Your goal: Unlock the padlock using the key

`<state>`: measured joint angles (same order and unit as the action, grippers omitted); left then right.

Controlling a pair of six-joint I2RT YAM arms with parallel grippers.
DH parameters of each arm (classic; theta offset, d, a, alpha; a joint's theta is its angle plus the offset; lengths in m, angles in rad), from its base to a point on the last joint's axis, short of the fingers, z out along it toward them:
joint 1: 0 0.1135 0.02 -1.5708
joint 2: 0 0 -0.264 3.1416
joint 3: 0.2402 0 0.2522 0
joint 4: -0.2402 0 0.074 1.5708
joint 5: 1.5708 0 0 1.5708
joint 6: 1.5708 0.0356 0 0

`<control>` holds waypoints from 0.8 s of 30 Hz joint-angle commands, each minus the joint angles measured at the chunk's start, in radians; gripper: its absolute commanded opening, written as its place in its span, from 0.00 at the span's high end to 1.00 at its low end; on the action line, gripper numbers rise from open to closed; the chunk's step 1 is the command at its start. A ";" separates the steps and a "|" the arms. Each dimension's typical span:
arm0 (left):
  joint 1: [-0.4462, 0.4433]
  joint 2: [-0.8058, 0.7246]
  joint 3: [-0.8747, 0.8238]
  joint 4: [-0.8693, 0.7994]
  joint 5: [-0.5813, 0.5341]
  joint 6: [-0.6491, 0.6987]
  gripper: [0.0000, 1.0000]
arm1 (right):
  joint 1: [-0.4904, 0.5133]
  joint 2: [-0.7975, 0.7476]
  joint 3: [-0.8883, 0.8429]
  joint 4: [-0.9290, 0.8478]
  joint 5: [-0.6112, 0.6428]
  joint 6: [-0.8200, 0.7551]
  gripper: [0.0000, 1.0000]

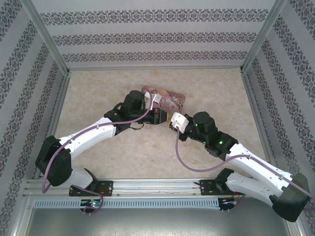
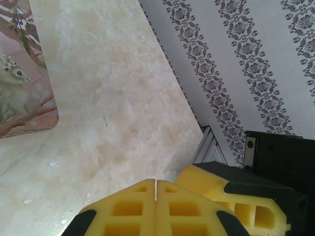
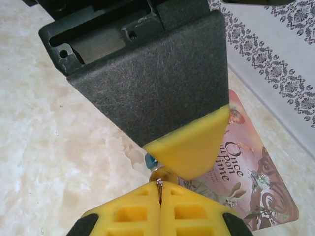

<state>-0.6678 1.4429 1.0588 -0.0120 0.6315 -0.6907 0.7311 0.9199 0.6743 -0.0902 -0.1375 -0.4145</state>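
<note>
- L gripper: shut tight, pads together, nothing seen btwn them in own wrist view. From R wrist view, puts a yellow fingertip right over the padlock. Shows just a teal speck, at near edge of the pink tin. Prob. pinches it; can't confirm the hold.
- R gripper: clamps on the key, a thin metal sliver in the pad seam, just short of the padlock, same near edge of tin.
- Small metal ring btwn key and padlock, touching or nearly so. Can't tell if shackle or key head.
- Risk 1: misses the keyway and skids off the lock body. Cause: slot hidden behind L fingertip, no view confirms alignment.
- Risk 2: lets key swivel or slide back in the pads on push or turn. Cause: tiny key, held only at the soft tips.
- Risk 3: pivots or pops padlock out of L pads. Cause: shallow hold, if any, plus side load from key.
- Risk 4: clashes fingers. Cause: both tips crowded at one spot by tin's near edge, almost no clearance.
- Risk 5: drops either part onto tin or the table beside it. Would need a fresh pick, likely hard w/ parts this small.
</note>
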 commanded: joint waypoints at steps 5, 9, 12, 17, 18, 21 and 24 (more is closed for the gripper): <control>-0.004 -0.073 0.001 0.012 -0.074 0.066 1.00 | 0.001 -0.053 -0.030 0.034 0.028 0.083 0.82; 0.008 -0.095 0.001 -0.009 -0.077 0.115 1.00 | -0.019 -0.090 -0.053 0.078 0.059 0.185 0.65; 0.020 -0.116 -0.004 -0.009 -0.075 0.164 1.00 | -0.043 -0.118 -0.067 0.093 0.077 0.246 0.59; 0.051 -0.140 0.000 -0.007 -0.055 0.227 1.00 | -0.122 -0.173 -0.107 0.171 0.027 0.407 0.51; 0.057 -0.143 -0.001 0.000 -0.048 0.231 1.00 | -0.139 -0.181 -0.113 0.181 0.020 0.436 0.49; 0.072 -0.147 -0.010 0.041 -0.009 0.235 1.00 | -0.202 -0.205 -0.132 0.194 -0.010 0.537 0.46; 0.082 -0.145 -0.017 0.073 0.026 0.243 1.00 | -0.260 -0.230 -0.157 0.216 -0.050 0.625 0.40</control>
<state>-0.6003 1.3159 1.0573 -0.0063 0.6029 -0.4919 0.5060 0.7147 0.5423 0.0666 -0.1322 0.0666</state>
